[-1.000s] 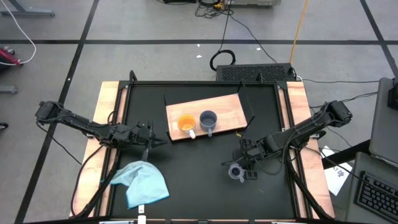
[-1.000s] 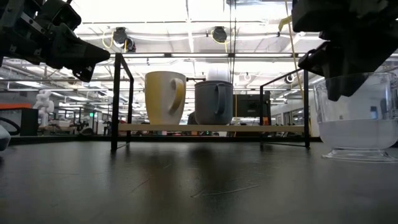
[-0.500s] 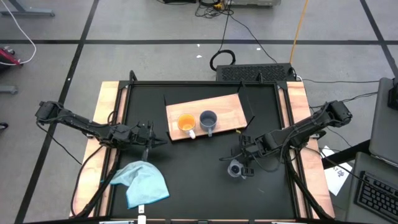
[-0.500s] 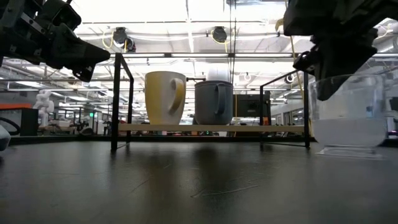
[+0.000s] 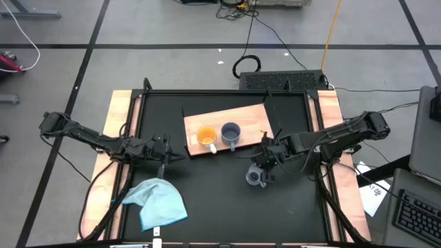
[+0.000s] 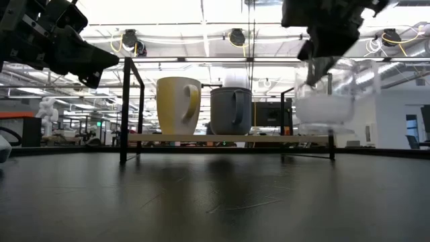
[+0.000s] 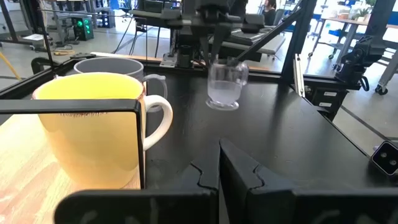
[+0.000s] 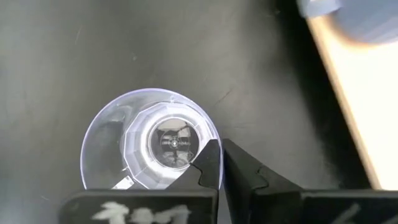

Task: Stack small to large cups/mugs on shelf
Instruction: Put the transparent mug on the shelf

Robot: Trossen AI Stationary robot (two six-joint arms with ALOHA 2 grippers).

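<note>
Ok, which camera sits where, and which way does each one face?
High view: overhead, straight down on the black table; shows both arms, the left gripper idle near the light blue cloth.
Low view: table height, level toward the light-brown wooden shelf; the right gripper comes in from above.
Left wrist view: past its own shut fingers toward the orange cup.
Right wrist view: down past its fingers on the table.
All four share the clear see-through cup, lifted by its rim.
</note>
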